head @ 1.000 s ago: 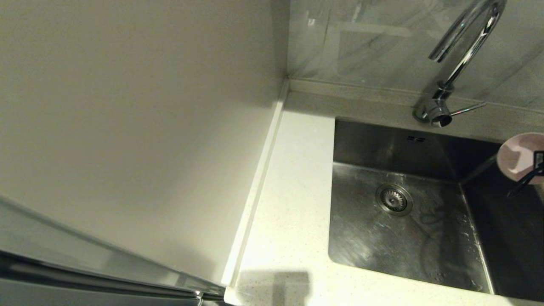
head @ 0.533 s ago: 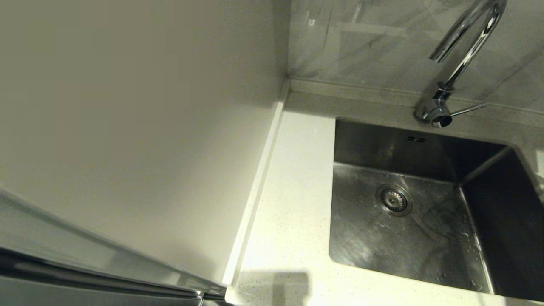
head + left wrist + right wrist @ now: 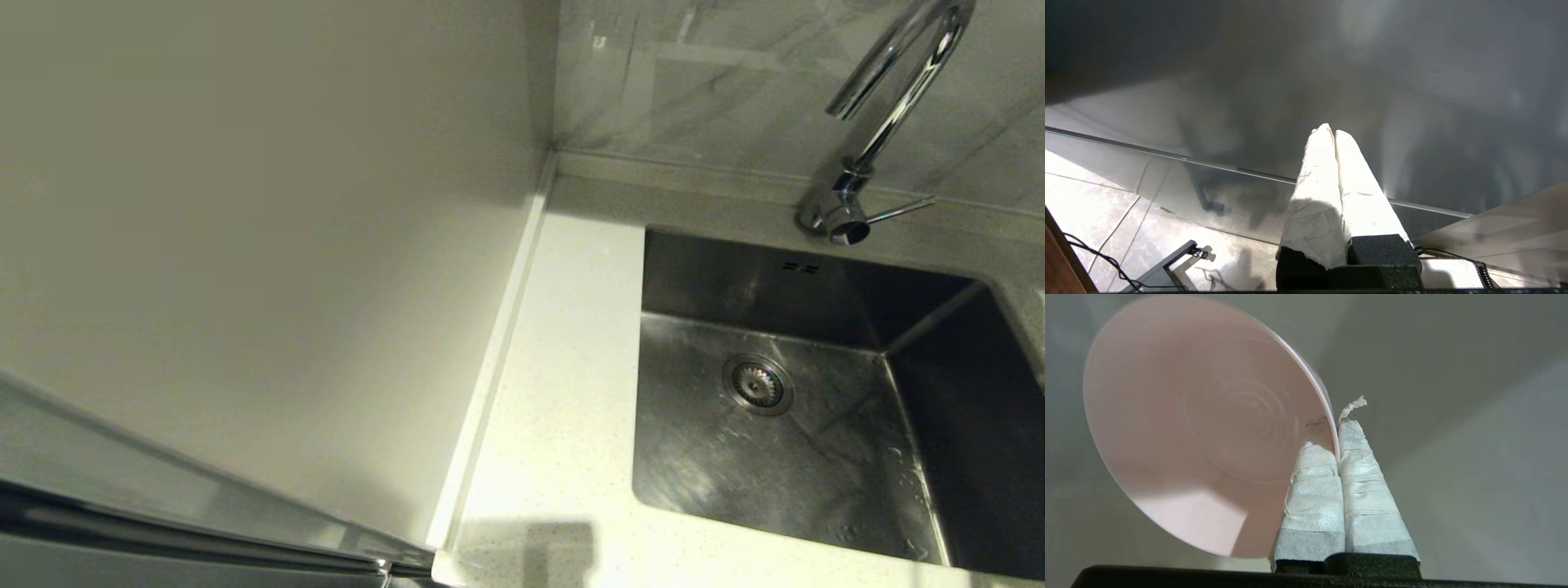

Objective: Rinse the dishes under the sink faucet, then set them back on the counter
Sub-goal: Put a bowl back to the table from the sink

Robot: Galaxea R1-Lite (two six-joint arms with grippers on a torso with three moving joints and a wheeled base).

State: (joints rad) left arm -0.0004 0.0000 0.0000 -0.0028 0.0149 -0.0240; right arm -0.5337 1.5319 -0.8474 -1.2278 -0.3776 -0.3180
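Observation:
In the right wrist view my right gripper [image 3: 1336, 426] is shut on the rim of a pale pink bowl [image 3: 1200, 428], one of the dishes, which is tilted with its hollow facing the camera. Neither this gripper nor the bowl shows in the head view. There the sink [image 3: 816, 482] holds only its round drain strainer [image 3: 757, 382] and some water drops. The chrome sink faucet [image 3: 886, 122] arches over the back rim, its thin lever [image 3: 898, 210] sticking out sideways. The white speckled counter [image 3: 555, 392] runs left of the basin. My left gripper [image 3: 1330, 131] is shut on nothing, parked low over a tiled floor.
A plain cream wall panel [image 3: 245, 245] fills the left half of the head view, meeting the counter along a raised ledge [image 3: 490, 367]. Marbled tiles [image 3: 718, 82] back the faucet. Cables [image 3: 1098, 257] and a metal stand [image 3: 1171, 261] lie on the floor under the left gripper.
One second ago the pink bowl, held in the right gripper, showed at the head view's right edge over the sink. It has since moved out of that view to the right.

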